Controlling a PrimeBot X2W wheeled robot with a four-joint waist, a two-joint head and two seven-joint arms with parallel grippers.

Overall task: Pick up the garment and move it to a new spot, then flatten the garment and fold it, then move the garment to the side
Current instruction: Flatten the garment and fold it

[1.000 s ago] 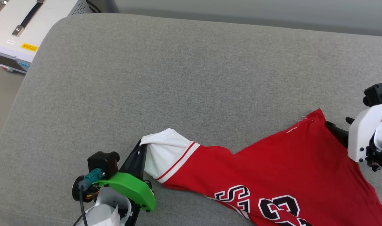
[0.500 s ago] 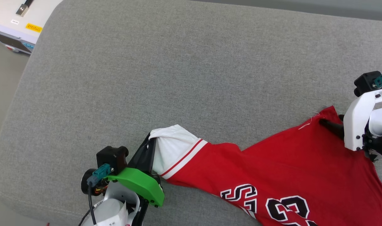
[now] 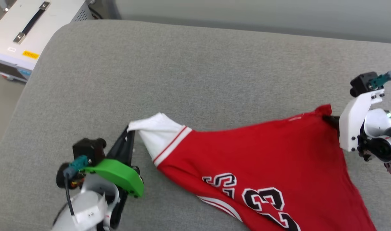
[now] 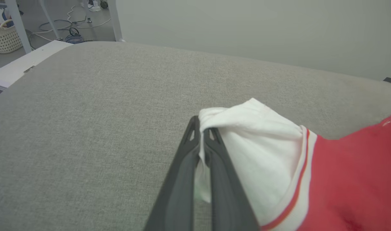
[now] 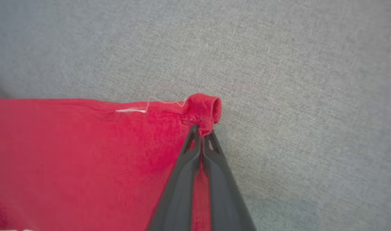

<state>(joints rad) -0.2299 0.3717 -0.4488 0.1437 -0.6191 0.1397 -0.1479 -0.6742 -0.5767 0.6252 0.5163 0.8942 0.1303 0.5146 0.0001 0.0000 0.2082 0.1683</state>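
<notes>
The garment (image 3: 263, 154) lies on the grey cushion (image 3: 182, 64) between both arms. The left gripper (image 4: 202, 126) pinches its white sleeve (image 4: 256, 128), the right gripper (image 5: 202, 131) a red corner (image 5: 202, 107). Flattening seems in hand; next, an even outward pull is needed.

The garment (image 3: 263, 154) is soft matt cloth, red, with a white cloth sleeve (image 4: 256, 134) and a loose thread (image 5: 150, 103) at its hem. The cushion (image 3: 182, 70) beneath is grey woven fabric, coarse and matt. The left gripper (image 4: 202, 126) and right gripper (image 5: 201, 131) have fingers (image 4: 179, 179) of dark matt plastic. At 8 o'clock in the head view a green cover (image 3: 118, 171) is smooth, slightly glossy plastic; at 3 o'clock a white bracket (image 3: 354, 125) is matt plastic. At 11 o'clock a box (image 3: 51, 22) looks like painted metal.
</notes>
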